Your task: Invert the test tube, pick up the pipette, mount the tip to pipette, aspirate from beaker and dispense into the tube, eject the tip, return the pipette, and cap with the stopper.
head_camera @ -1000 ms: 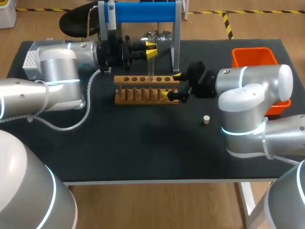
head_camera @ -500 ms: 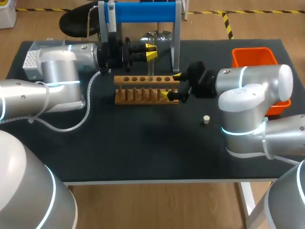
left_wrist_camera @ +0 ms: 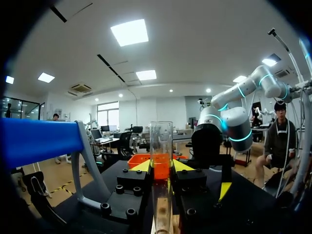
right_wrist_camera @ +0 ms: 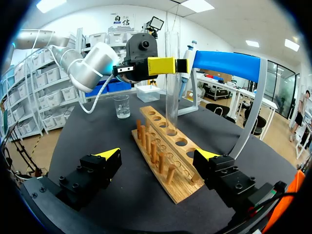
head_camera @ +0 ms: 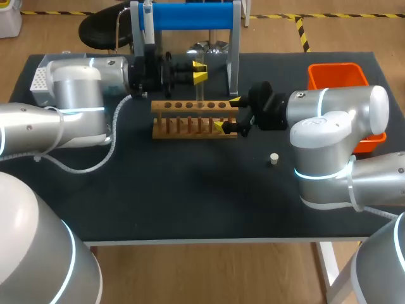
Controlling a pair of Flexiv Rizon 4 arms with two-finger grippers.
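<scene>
L gripper (head_camera: 200, 69) clamps test tube (right_wrist_camera: 172, 83) upright, its bottom at wooden rack (head_camera: 190, 125) hole. R gripper (head_camera: 228, 114) spread wide, straddling rack end, no contact.

Dark table (head_camera: 190, 202), live now. Carries a wooden rack (head_camera: 194, 119) toward the far middle, set lengthwise. Holds a small pale stopper (head_camera: 274, 158) nearer, right of the rack and apart from it. Bears an orange bin (head_camera: 338, 75) far right, plus a blue-topped stand (head_camera: 190, 16) behind the rack and a glass beaker (right_wrist_camera: 122, 106) off its left end.
</scene>
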